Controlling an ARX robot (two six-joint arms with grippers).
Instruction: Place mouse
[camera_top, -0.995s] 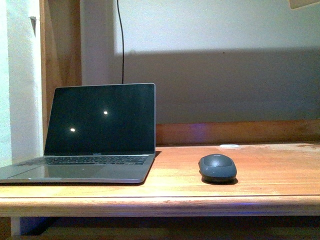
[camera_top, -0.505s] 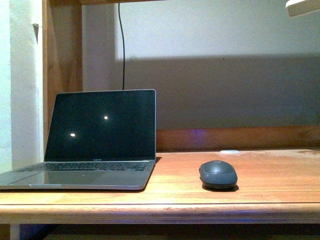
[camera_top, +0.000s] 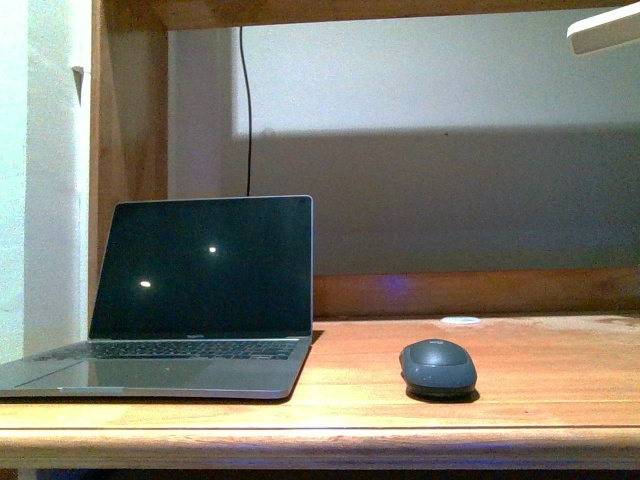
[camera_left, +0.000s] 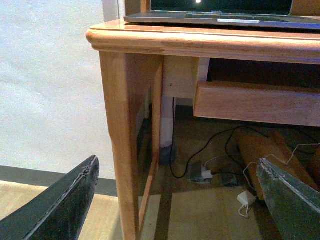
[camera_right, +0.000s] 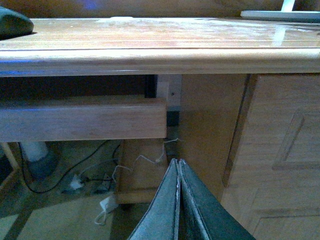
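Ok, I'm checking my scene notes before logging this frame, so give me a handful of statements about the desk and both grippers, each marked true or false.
1. The mouse lies on the desk, to the right of the laptop in the front view. True.
2. The laptop's lid is closed. False: it stands open, with a dark screen.
3. The right gripper is shut and holds nothing. True: its fingers meet, below the level of the desk top.
4. The left gripper is shut on the mouse. False: its fingers stand wide apart with nothing between them, low beside the desk leg.
5. A small white disc rests on top of the mouse. False: it lies on the desk behind the mouse, apart from it.
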